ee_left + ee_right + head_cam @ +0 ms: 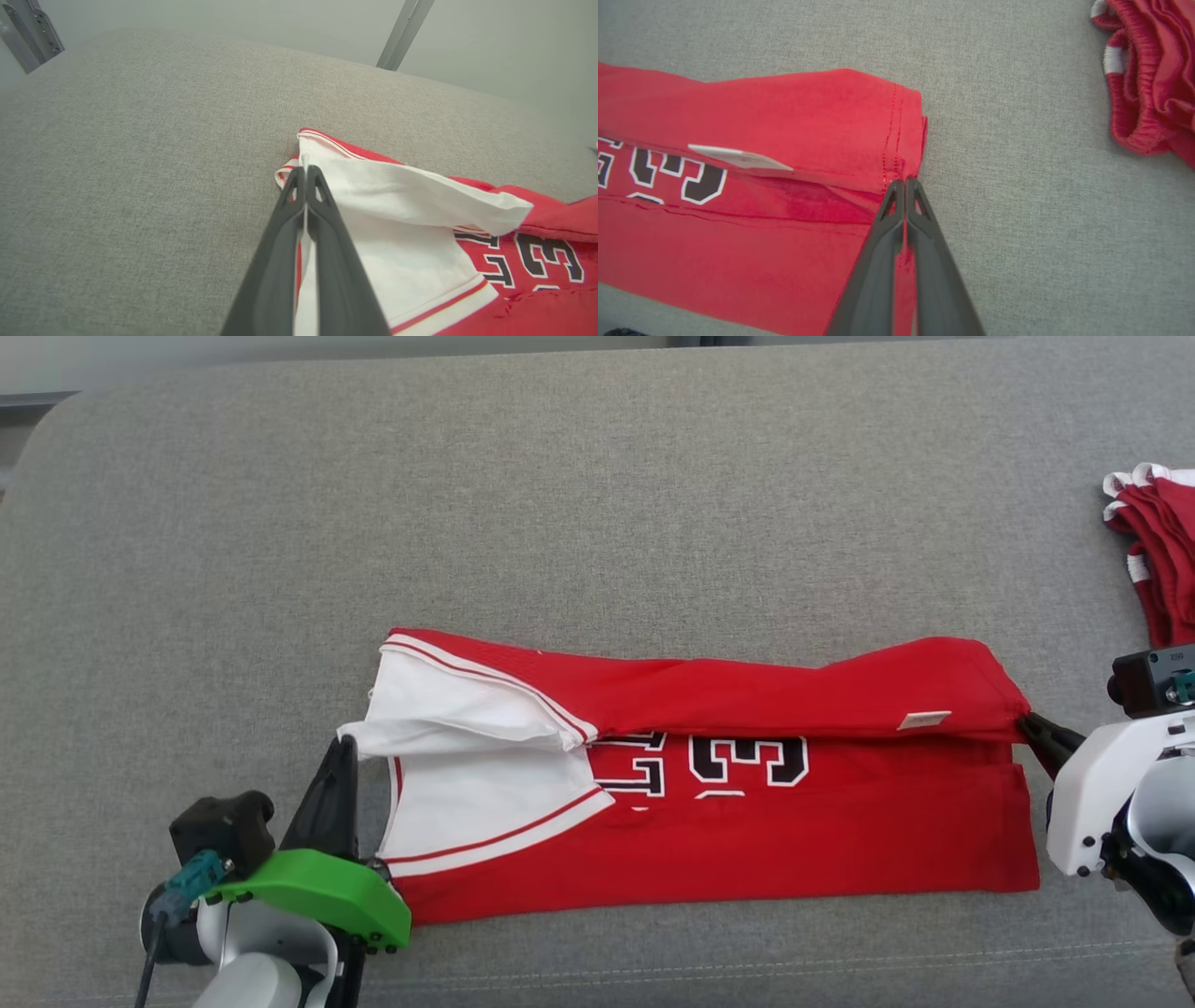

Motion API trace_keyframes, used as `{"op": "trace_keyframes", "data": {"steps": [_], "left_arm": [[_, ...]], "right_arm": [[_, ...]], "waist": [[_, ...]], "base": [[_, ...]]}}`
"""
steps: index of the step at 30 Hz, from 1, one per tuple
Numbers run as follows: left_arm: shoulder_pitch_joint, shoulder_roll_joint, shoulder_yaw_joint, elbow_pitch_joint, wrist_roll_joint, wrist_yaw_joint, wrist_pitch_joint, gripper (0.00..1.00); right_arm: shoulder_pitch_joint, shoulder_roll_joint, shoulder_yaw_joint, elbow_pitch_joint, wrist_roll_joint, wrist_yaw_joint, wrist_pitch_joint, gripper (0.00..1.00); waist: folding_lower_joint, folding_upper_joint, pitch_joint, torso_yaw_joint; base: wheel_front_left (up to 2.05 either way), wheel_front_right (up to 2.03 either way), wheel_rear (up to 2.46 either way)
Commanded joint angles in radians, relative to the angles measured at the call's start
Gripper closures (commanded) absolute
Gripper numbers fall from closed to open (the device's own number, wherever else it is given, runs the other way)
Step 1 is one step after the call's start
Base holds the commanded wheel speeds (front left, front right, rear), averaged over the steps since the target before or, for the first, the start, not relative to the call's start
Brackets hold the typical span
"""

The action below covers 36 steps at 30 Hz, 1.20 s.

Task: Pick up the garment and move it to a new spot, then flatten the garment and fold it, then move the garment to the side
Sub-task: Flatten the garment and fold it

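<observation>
**Head view.** I see the garment (pixel 794 840), a red jersey with white sleeve panels, lying flat on the grey cushion (pixel 560 523), in the lower middle of the view. Its long axis runs left to right. The white sleeve end points to the left and the hem end to the right. The far long edge is folded toward me over the chest. The black, white-edged lettering (pixel 747 761) is half covered by the fold, and I cannot read it. A small white label (pixel 924 720) sits on the fold near the hem; any text on it is too small to tell. The left gripper (pixel 346 745) is pinched closed on the white sleeve edge. The right gripper (pixel 1029 725) is pinched closed on the hem corner of the fold. A second red heap (pixel 1158 551) lies well apart at the right edge.

**Left wrist view.** The fingers (pixel 327 242) are pressed together with white cloth between them. The lettering (pixel 537 261) lies to the right.

**Right wrist view.** The fingertips (pixel 920 205) meet at the stitched hem of the folded layer, with red cloth between the fingers. The label (pixel 738 157) lies to the left.
</observation>
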Motion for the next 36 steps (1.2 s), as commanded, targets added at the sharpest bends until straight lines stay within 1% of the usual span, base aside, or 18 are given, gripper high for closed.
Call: {"op": "trace_keyframes", "data": {"steps": [1,9,10,11,12,13,14,15,16,23,24,25,26,31,36], "left_arm": [[0.015,-0.001,0.001,0.002,-0.009,0.004,0.001,1.0],[0.074,-0.015,-0.015,0.04,-0.027,0.004,0.0,1.0],[0.082,-0.019,-0.015,0.044,-0.034,0.003,-0.002,1.0],[0.09,-0.019,-0.018,0.05,-0.034,0.003,0.001,1.0],[0.095,-0.019,-0.02,0.055,-0.035,0.004,0.0,1.0],[0.1,-0.022,-0.019,0.059,-0.041,0.004,-0.005,1.0],[0.106,-0.023,-0.022,0.066,-0.042,0.005,-0.001,1.0],[0.111,-0.025,-0.026,0.07,-0.042,0.004,-0.002,1.0],[0.114,-0.027,-0.028,0.075,-0.045,0.003,-0.002,1.0],[0.131,-0.034,-0.058,0.116,-0.037,-0.004,0.007,1.0],[0.135,-0.033,-0.065,0.124,-0.036,-0.004,0.013,0.87],[0.138,-0.034,-0.069,0.129,-0.035,-0.005,0.013,0.52],[0.139,-0.035,-0.073,0.134,-0.033,-0.006,0.014,0.0],[0.152,-0.032,-0.086,0.157,-0.025,0.002,0.014,0.0],[0.162,-0.017,-0.079,0.167,-0.022,0.004,-0.003,0.0]], "right_arm": [[0.011,-0.001,-0.001,0.0,-0.001,-0.001,-0.001,1.0],[0.028,-0.001,0.014,0.037,-0.022,-0.001,0.008,1.0],[0.032,0.001,0.013,0.044,-0.024,-0.001,0.01,0.62],[0.034,0.004,0.012,0.049,-0.026,-0.001,0.013,0.55],[0.034,0.008,0.009,0.052,-0.027,-0.001,0.012,0.61],[0.036,0.012,0.009,0.054,-0.028,-0.001,0.013,0.62],[0.04,0.013,0.008,0.056,-0.028,-0.001,0.014,0.57],[0.045,0.014,0.007,0.059,-0.03,-0.001,0.014,0.42],[0.049,0.017,0.005,0.061,-0.033,-0.001,0.013,0.0],[0.07,0.048,-0.027,0.065,-0.06,-0.001,-0.014,0.0],[0.074,0.052,-0.033,0.063,-0.065,-0.001,-0.017,0.0],[0.078,0.057,-0.038,0.06,-0.07,-0.001,-0.022,0.0],[0.08,0.066,-0.045,0.055,-0.073,-0.001,-0.027,0.0],[0.108,0.098,-0.082,0.028,-0.096,-0.001,-0.05,0.0],[0.141,0.15,-0.127,-0.005,-0.121,-0.001,-0.098,0.0]], "waist": [[0.0,-0.0001,-0.002,-0.001],[0.0,-0.0001,-0.018,0.006],[0.0,-0.0001,-0.021,0.008],[0.0,-0.0001,-0.025,0.01],[0.0,-0.0001,-0.028,0.011],[0.0,-0.0001,-0.031,0.013],[0.0,-0.0001,-0.035,0.015],[0.0,-0.0001,-0.039,0.016],[0.0,-0.0001,-0.042,0.017],[0.0,-0.0001,-0.072,0.018],[0.0,-0.0001,-0.077,0.019],[0.0,-0.0001,-0.082,0.019],[0.0,-0.0001,-0.086,0.019],[0.0,-0.0001,-0.109,0.021],[0.0,-0.0001,-0.134,0.027]], "base": [[0.0,0.0,0.0],[0.0,0.0,0.0],[0.0,0.0,0.0],[0.0,0.0,0.0],[0.0,0.0,0.0],[0.0,0.0,0.0],[0.0,0.0,0.0],[0.0,0.0,0.0],[0.0,0.0,0.0],[0.0,0.0,0.0],[0.0,0.0,0.0],[0.0,0.0,0.0],[0.0,0.0,0.0],[0.0,0.0,0.0],[0.0,0.0,0.0]]}}
